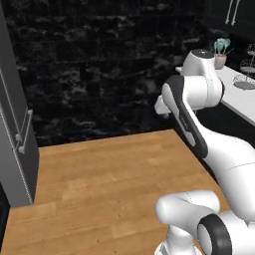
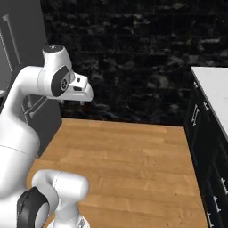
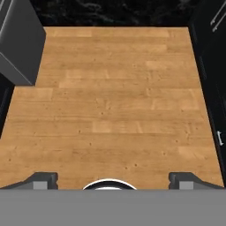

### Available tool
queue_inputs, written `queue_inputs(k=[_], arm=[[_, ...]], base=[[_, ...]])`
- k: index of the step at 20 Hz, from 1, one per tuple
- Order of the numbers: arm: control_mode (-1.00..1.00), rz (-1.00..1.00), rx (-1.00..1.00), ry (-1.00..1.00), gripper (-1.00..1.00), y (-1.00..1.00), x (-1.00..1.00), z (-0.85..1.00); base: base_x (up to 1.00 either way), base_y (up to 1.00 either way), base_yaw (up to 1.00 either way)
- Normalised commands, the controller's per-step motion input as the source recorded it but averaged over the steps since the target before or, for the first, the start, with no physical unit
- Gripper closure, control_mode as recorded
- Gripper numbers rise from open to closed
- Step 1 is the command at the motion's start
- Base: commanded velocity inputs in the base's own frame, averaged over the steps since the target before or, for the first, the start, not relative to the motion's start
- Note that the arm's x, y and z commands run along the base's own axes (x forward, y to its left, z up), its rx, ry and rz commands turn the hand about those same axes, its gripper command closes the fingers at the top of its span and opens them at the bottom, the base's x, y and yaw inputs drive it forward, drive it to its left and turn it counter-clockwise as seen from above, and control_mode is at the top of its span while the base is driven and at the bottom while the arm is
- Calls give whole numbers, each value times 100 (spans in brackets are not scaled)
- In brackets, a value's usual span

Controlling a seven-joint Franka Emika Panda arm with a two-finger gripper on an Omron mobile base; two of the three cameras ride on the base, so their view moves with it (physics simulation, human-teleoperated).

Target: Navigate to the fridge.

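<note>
The fridge (image 1: 15, 129) stands along the left edge of the left base view as a tall, plain matte-grey block, its flat front running out of the top of the frame, with a pale grey bar handle (image 1: 24, 130) standing off its front edge about halfway down. In the right base view the fridge (image 2: 22, 40) fills the upper left corner behind the white arm, showing a long vertical bar handle near the top and another bar lower down beside the arm's elbow. From the hand view it is a dark grey box in the upper left corner (image 3: 17, 39), resting on the wooden floor (image 3: 114, 101), which spreads across the middle of that frame. A black marbled brick wall (image 1: 109, 64) closes the back of the room in both base views. In the upper right of the left base view a white counter (image 1: 239, 97) carries a small beige pot (image 1: 220, 61) holding teal utensils, and beside it a wire rack (image 1: 247, 69) whose contents I cannot make out. Dark cabinets (image 2: 207, 147) with short silver handles line the right edge of the right base view under a white countertop. The gripper (image 3: 113, 178) sits at the bottom of the hand view, its two dark tips spread wide apart with nothing between them.
</note>
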Motion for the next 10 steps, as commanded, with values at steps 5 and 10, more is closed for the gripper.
queue_inputs(k=[5, 10], arm=[[100, 0, 0, 0, -100, 0, 0, 0], [100, 0, 0, 0, -100, 0, 0, 0]], base=[[100, 0, 6], [100, 0, 6]])
